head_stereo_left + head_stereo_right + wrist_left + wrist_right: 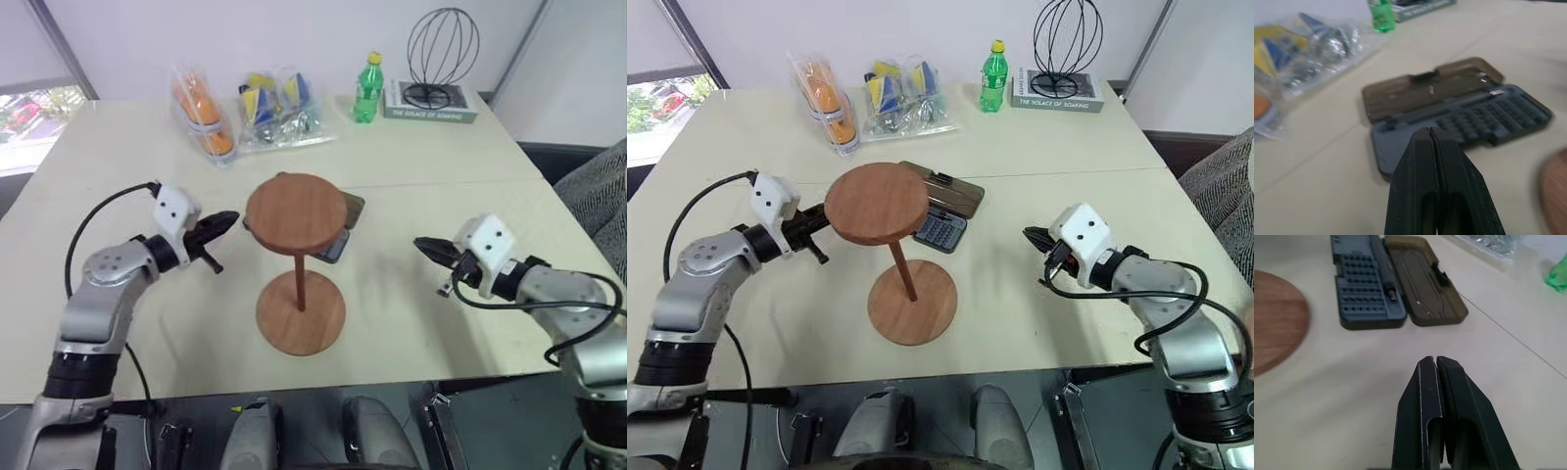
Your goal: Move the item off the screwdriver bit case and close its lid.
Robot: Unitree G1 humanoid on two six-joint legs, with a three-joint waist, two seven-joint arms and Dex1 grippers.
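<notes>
Reddish-brown wooden stand [890, 250], two round discs joined by a thin rod, upright on the pale tabletop [1038, 323] and taken here as the landmark. Its lower disc rests on the table just in front of the flat dark grey plastic screwdriver bit case [1367, 289], no longer on it; in the head views its upper disc overlaps part of the case.

Left gripper [221, 225], black fingers pressed together and empty, hangs level just to the left of the stand's upper disc. Right gripper [1036, 238], fingers likewise together and empty, hangs well to the right of the stand, tips turned toward it.

Behind the stand the case lies open, rows of small bits in its tray. The translucent smoky-brown lid [1423, 281] with small black latch is folded flat on the table along the tray's far side.

Farther back: clear plastic bags of snacks [245, 113], green bottle [367, 90], book [431, 106] bearing a black wire ornament [441, 54].

Handling, as judged: the lid looks thin, light, slightly flexible and smooth. Best caught at its free long edge near the latch, swung over the hinge, then pressed shut. The light tray may slide.
</notes>
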